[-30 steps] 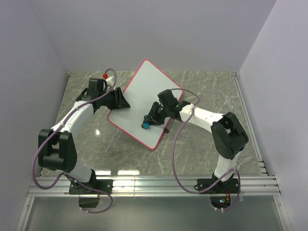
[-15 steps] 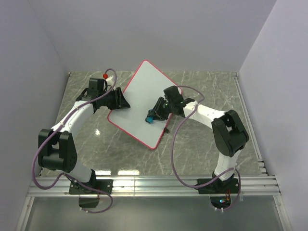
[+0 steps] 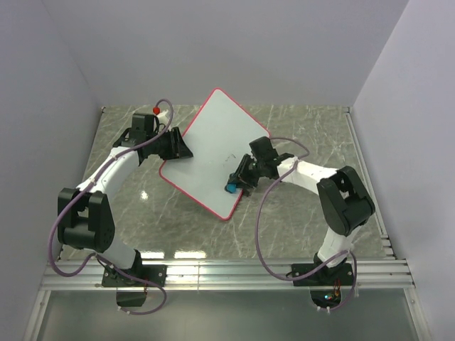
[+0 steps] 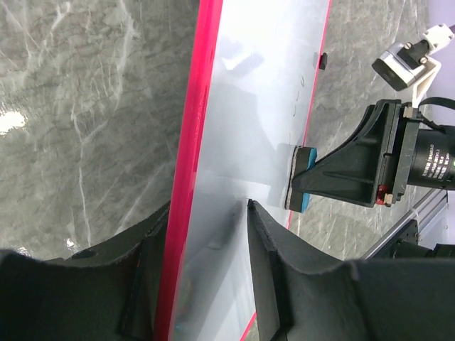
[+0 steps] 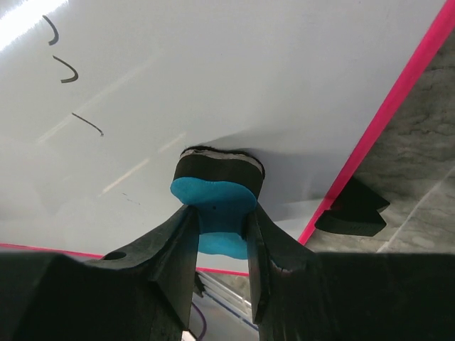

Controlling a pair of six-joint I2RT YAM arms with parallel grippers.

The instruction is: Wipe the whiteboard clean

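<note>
Whiteboard (image 3: 213, 145) rests on the counter (image 3: 306, 128) between both arms. The left end effector (image 3: 179, 151) clamps its red rim. The right end effector (image 3: 239, 180) pinches a blue eraser (image 3: 232, 187), pressed onto the board near its right edge.

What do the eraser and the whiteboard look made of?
Eraser: likely soft blue foam, dented where pinched, with a dark felt-like pad. Whiteboard: smooth glossy white face, judging by its reflections; red rim probably plastic, can't confirm.
</note>
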